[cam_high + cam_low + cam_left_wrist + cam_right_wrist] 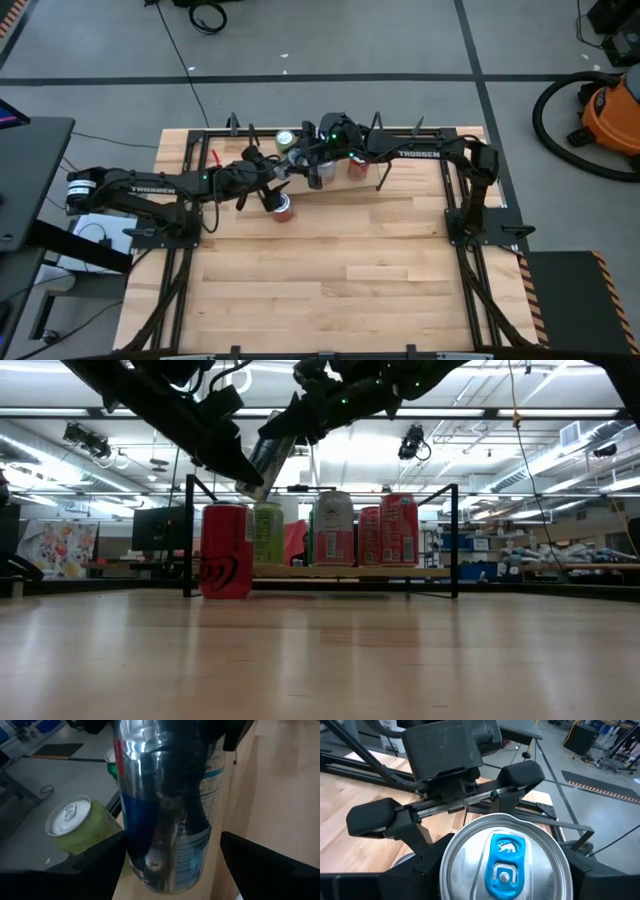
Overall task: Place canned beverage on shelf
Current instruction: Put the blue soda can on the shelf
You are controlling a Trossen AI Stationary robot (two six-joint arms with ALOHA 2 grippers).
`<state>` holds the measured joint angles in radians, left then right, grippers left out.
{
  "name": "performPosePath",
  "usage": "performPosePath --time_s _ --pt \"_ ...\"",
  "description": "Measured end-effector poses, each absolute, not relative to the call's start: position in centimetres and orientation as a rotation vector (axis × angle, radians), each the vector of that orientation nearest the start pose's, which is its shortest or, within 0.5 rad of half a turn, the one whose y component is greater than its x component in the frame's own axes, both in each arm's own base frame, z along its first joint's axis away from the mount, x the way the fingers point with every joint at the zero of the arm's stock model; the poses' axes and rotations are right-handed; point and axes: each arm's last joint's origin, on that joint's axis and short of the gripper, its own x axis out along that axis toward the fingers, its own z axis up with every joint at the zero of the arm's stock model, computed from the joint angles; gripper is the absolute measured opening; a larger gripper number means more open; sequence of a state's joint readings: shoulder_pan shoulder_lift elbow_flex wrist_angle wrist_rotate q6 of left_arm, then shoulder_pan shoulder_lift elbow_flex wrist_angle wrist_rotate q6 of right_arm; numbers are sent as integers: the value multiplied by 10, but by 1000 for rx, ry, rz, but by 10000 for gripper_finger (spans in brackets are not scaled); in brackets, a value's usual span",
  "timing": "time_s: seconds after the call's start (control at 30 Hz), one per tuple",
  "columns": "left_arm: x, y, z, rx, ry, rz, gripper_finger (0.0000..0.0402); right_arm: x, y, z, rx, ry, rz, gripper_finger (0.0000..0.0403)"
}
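Silver can (266,463) tilted at upper centre, clamped by right gripper (505,865), flanked by wide left gripper (172,855); shelf (330,572) directly below, behind red can (225,551).

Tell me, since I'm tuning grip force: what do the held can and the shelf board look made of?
The silver can in the right end effector looks like thin aluminium: glossy mirror-like wall, brushed lid, blue pull tab. The shelf board looks like light unfinished wood, pale and matte; its black uprights are probably metal rod, though painted.
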<state>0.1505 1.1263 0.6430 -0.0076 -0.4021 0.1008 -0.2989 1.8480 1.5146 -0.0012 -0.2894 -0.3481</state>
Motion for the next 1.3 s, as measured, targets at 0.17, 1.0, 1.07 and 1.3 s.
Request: performPosePath --time_s 0.17,1.0,1.07,1.3 --pt "227 46 240 177 515 508 329 417 -120 303 -251 313 44 252" --pt "171 32 287 158 337 498 329 441 -137 279 -228 318 54 252" --pt "166 31 287 149 349 494 329 445 -138 279 -218 323 69 252" --pt "158 29 291 137 329 491 329 461 -143 268 -197 385 90 252"
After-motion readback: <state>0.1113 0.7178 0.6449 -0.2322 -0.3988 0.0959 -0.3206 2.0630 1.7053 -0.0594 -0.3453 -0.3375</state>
